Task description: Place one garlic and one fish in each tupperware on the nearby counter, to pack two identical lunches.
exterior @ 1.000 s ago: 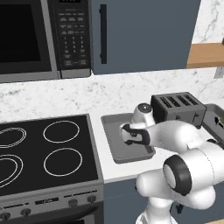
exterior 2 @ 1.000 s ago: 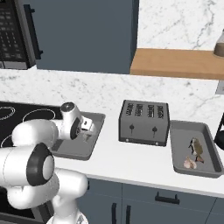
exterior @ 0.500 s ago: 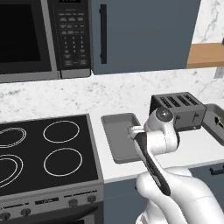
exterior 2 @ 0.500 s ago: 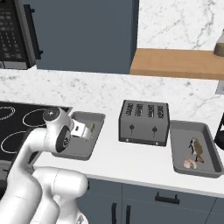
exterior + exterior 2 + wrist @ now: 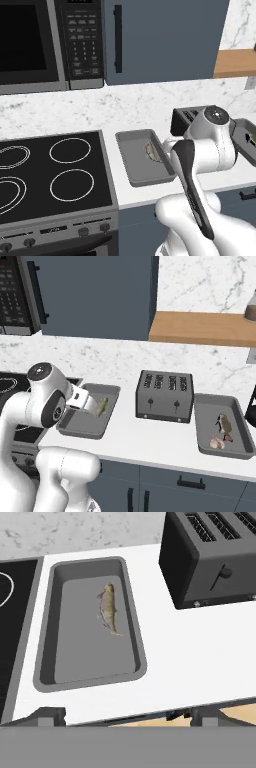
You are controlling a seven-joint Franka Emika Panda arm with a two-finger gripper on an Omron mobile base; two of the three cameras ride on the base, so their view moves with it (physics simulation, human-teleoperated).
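Two shallow grey rectangular trays on the white marble worktop [image 5: 150, 443]: left-frame tray [image 5: 75, 428] has one small brownish fish [image 5: 102, 406], no garlic; right-frame tray [image 5: 235, 443] has fish [image 5: 223, 426] plus pale garlic bulb [image 5: 216, 443], so done. You've one garlic left to pack. Since earlier frame, arm's pulled back off left tray. Tool [image 5: 120, 714] empty, fingers spread wide.

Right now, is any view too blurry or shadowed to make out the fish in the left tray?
Hand view: even light, no glare, fish sharp in the left tupperware. Right base view: the fish is small and soft. Left base view: arm leaves it in view.
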